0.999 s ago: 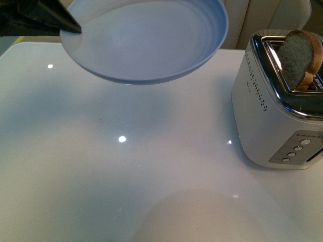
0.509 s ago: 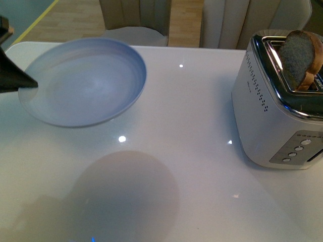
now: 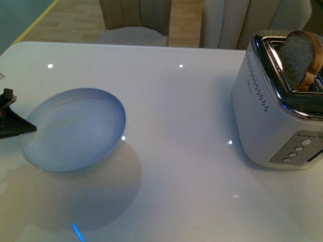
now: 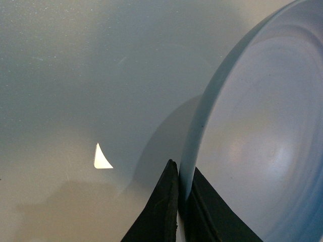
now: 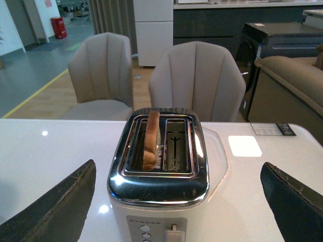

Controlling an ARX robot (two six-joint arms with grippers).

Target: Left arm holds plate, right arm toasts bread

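The pale blue-grey plate (image 3: 75, 128) hangs tilted just above the white table at the left and casts a round shadow below it. My left gripper (image 3: 29, 128) is shut on its rim; in the left wrist view the two black fingers (image 4: 164, 201) pinch the plate's edge (image 4: 202, 116). A slice of brown bread (image 3: 299, 54) stands upright, sticking out of a slot of the silver toaster (image 3: 267, 111) at the right. In the right wrist view my right gripper (image 5: 177, 169) is open, one finger on each side of the toaster (image 5: 159, 189), short of it, with the bread (image 5: 150, 138) in one slot.
The white glossy table (image 3: 181, 101) runs between plate and toaster. Two beige chairs (image 3: 133, 17) stand behind its far edge. The toaster's front panel has several buttons and a lever (image 5: 172, 230). Its second slot (image 5: 174, 146) holds nothing.
The plate, held by my left gripper, has come down and to the left, from high near the camera to low over the table. Toaster and bread have not moved.
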